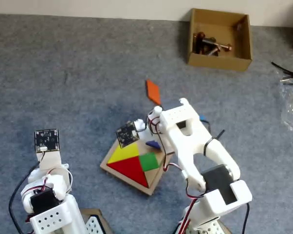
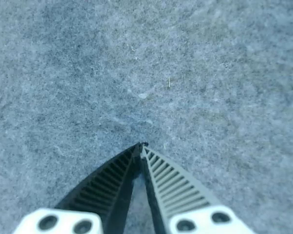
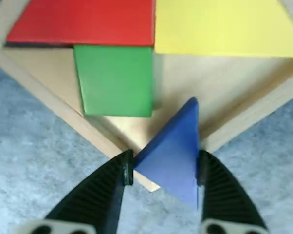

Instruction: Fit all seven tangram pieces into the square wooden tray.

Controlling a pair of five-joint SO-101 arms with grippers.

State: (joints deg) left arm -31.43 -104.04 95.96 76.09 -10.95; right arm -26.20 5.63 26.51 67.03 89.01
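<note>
Left gripper [image 2: 142, 148] pressed together over the counter [image 2: 137, 58], well apart from the wooden tray [image 1: 137, 185], right gripper [image 3: 164, 163] pinching blue triangle [image 3: 173, 156] at tray's corner, tray holding red triangle [image 1: 132, 170], yellow triangle [image 1: 124, 152], green square [image 1: 148, 162], orange parallelogram [image 1: 153, 91] beyond tray, cardboard box [image 1: 217, 63] of oddments farther.

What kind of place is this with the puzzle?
Probably a robotics lab or hobby workbench: a white robot arm over the puzzle tray, a grey felt-covered table, and a cardboard box of small parts.

Soft, even light; shadows faint, diffuse
</note>
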